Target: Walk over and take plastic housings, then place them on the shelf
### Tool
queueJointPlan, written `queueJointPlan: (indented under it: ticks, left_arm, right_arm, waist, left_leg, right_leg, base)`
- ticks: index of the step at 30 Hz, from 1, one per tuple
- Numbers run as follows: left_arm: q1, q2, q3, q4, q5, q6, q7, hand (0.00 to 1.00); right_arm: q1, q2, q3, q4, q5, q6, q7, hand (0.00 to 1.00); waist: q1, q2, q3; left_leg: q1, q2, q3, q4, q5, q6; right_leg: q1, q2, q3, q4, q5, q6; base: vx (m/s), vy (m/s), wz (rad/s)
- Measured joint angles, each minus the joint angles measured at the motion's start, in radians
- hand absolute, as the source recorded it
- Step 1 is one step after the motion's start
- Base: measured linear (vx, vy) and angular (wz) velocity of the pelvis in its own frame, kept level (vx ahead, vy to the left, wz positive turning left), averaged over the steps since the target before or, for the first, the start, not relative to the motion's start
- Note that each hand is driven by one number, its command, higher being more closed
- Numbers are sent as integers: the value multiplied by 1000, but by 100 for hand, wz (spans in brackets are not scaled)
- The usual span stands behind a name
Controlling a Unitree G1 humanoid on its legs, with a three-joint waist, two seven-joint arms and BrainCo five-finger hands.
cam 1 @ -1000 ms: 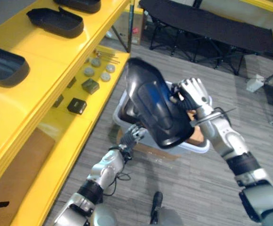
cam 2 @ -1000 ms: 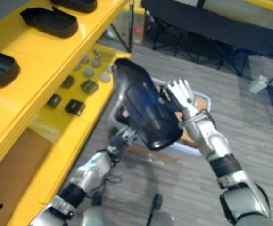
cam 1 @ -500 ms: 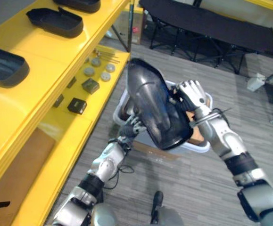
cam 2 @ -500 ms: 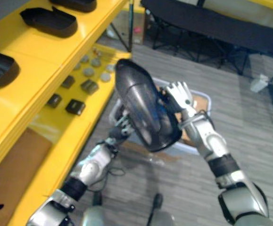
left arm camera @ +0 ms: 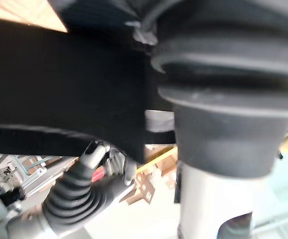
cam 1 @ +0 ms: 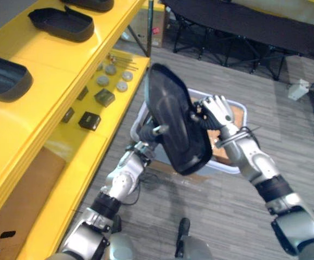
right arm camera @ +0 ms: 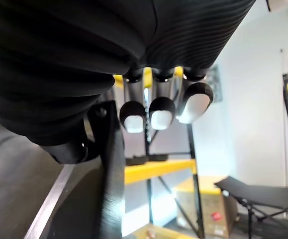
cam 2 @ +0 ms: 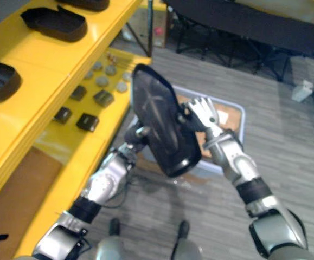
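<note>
A large black plastic housing (cam 1: 173,116) hangs tilted, almost on edge, above a pale bin (cam 1: 237,111) on the floor. My right hand (cam 1: 213,108) grips its right rim, fingers laid on its back; in the right wrist view the fingertips (right arm camera: 156,112) reach past the dark rim (right arm camera: 111,189). My left hand (cam 1: 144,135) is up against the housing's lower left edge, and the black shell (left arm camera: 59,89) looms close in the left wrist view. On the yellow shelf's (cam 1: 53,59) top level to my left lie other black housings (cam 1: 62,24) (cam 1: 5,78).
The lower yellow shelf level carries small dark blocks (cam 1: 89,120) and round grey parts (cam 1: 113,78). A cardboard sheet (cam 1: 21,195) lies on the bottom level. A black folding cot (cam 1: 254,21) stands behind the bin, with a small white box (cam 1: 298,89) on the grey floor.
My left hand has risen from below the bin's edge up to the housing's left side. The housing has turned more edge-on in my right hand.
</note>
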Motion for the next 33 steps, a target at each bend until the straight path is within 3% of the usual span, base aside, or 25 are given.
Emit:
queueJointPlan:
  ticks: [5, 12, 13, 17, 22, 33]
  left_arm:
    - [0, 0, -10, -2, 20, 2, 6, 0]
    - [1, 0, -20, -3, 54, 45, 31, 0]
    - [1, 0, -20, -3, 80, 48, 42, 100]
    - [4, 1, -21, -3, 137, 82, 87, 100]
    - [11, 13, -15, 4, 207, 85, 145, 100]
    - [11, 42, 0, 19, 321, 74, 167, 100]
  right_arm:
    - [-3, 0, -2, 0, 0, -4, -15, 100]
    - [-33, 0, -8, 0, 0, -5, -15, 100]
    - [-33, 0, -10, 0, 0, -6, -15, 100]
    - [-35, -4, -11, 0, 1, -6, -12, 100]
    - [-47, -4, -9, -7, 4, -39, 5, 100]
    - [-64, -4, -1, -26, 23, -43, 17, 100]
  waist:
    - [-2, 4, 2]
    - [-3, 9, 5]
    - [-3, 12, 7]
    - [-4, 28, 15]
    - [-9, 32, 13]
    - [-10, 46, 21]
  left_leg:
    - [0, -1, 0, 0, 0, 0]
    - [1, -1, -1, 3, 0, 0]
    - [1, -1, -2, 3, 0, 0]
    - [2, -2, -3, 3, 0, 0]
    - [2, -3, -3, 4, 0, 0]
    - [1, -4, -7, 10, -1, 2]
  right_leg:
    - [0, 0, 0, 0, 0, 0]
    - [2, -1, 0, 1, 0, 0]
    - [3, -1, -1, 1, 0, 0]
    - [5, -2, -1, 1, 0, 0]
    - [5, -2, -1, 1, 0, 1]
    - [7, -4, -2, 4, 0, 1]
  base:
    - [0, 0, 0]
    - [0, 0, 0]
    - [0, 0, 0]
    - [0, 0, 0]
    - [0, 0, 0]
    - [0, 0, 0]
